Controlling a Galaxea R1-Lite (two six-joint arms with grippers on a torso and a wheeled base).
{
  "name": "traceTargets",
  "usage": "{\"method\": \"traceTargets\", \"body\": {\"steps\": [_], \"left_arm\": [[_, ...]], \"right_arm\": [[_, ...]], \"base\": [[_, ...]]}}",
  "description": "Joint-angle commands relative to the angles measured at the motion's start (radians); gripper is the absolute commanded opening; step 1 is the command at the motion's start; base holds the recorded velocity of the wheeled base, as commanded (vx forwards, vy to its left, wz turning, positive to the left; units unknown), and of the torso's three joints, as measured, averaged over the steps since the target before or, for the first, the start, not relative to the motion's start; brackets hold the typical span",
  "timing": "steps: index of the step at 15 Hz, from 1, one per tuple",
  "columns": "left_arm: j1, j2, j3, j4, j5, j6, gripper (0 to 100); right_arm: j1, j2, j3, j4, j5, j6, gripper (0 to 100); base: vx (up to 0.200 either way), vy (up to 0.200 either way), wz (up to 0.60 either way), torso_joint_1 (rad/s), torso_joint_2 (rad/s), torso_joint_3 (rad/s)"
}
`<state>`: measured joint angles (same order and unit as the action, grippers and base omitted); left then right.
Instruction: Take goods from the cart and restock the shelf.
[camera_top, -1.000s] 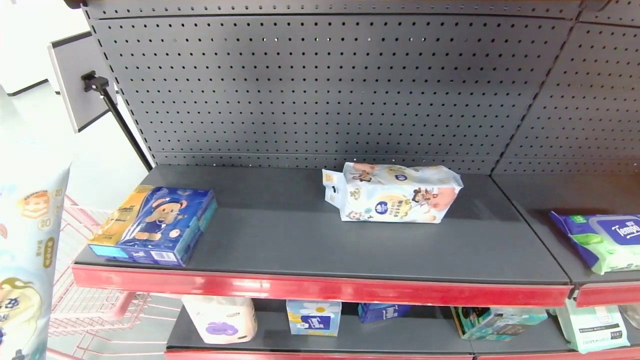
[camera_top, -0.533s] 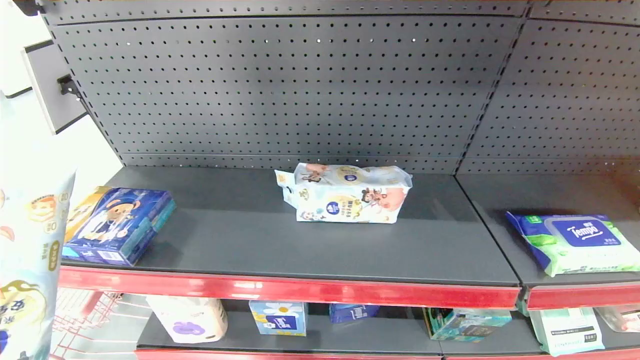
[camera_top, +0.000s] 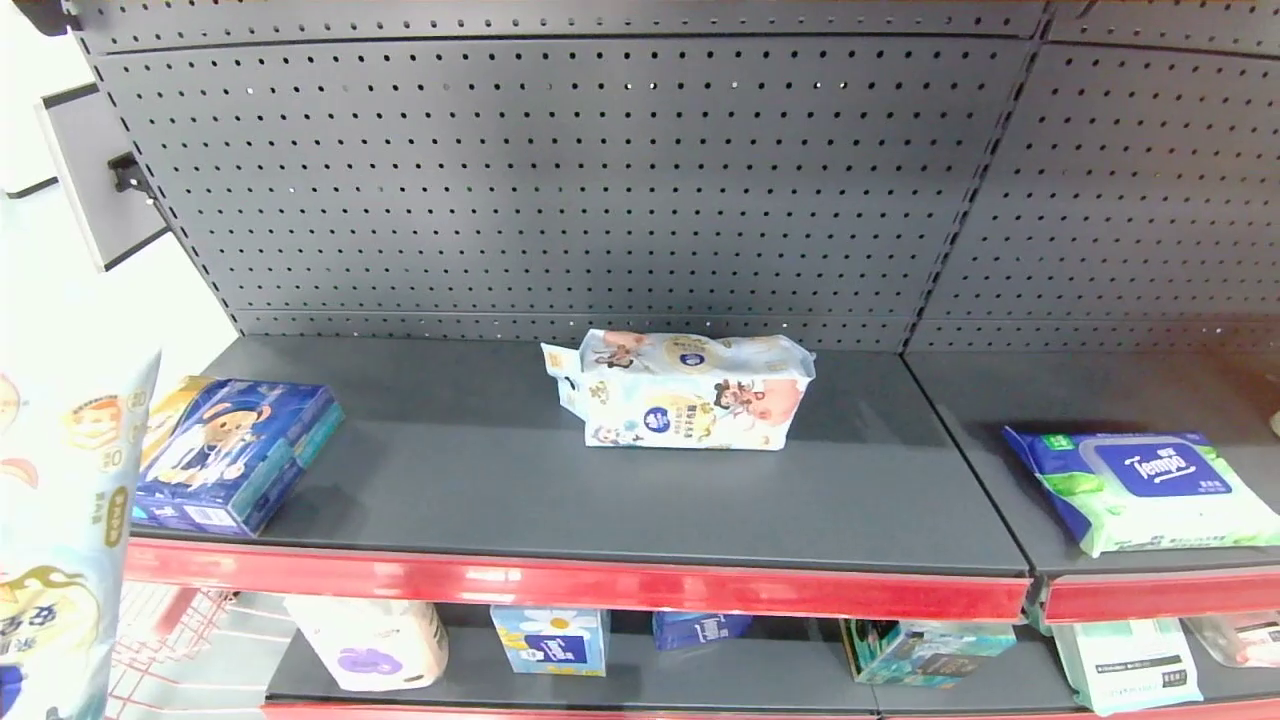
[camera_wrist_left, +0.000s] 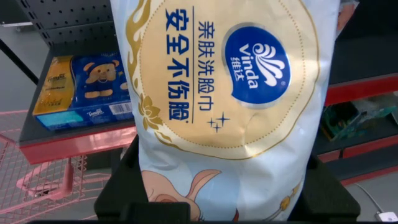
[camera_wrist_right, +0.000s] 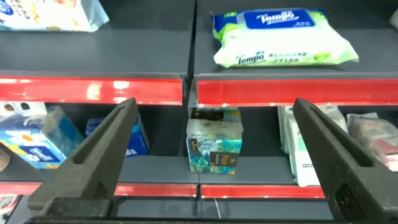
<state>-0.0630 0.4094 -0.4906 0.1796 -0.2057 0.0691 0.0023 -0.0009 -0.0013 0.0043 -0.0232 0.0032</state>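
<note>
A tall white tissue pack with cartoon prints (camera_wrist_left: 230, 93) stands upright in my left gripper (camera_wrist_left: 217, 186), whose black fingers (camera_wrist_left: 124, 180) press on its two sides. The same pack (camera_top: 60, 540) rises at the left edge of the head view, beside the shelf's left end. The dark shelf board (camera_top: 480, 470) with a red front strip carries a matching tissue pack (camera_top: 685, 390) lying at mid-depth. My right gripper (camera_wrist_right: 211, 155) is open with nothing between its fingers, in front of the red strip (camera_wrist_right: 93, 90) and level with the lower shelf.
A blue box with a bear print (camera_top: 235, 455) lies at the shelf's left front. A green and blue wet wipes pack (camera_top: 1140, 485) lies on the neighbouring board. Several goods stand on the lower shelf (camera_top: 550, 640). The pink wire cart (camera_top: 170, 630) is at lower left.
The whole head picture has shifted left, so the camera has moved sideways to the right. The held tissue pack stays at the left edge, still gripped.
</note>
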Motion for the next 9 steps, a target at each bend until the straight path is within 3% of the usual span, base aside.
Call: {"method": "traceTargets", "body": {"steps": [1,9], "left_arm": [[0.000,0.000,-0.002,0.000,-0.001,0.000,0],[0.000,0.000,-0.005,0.000,-0.007,0.000,0]], "right_arm": [[0.001,0.001,0.000,0.000,0.000,0.000,100],[0.005,0.045,-0.003,0.002,0.022,-0.015,100]], "base": [[0.200,0.000,0.00,-0.017,-0.01,0.002],[0.000,0.000,0.00,0.000,0.00,0.000]]}}
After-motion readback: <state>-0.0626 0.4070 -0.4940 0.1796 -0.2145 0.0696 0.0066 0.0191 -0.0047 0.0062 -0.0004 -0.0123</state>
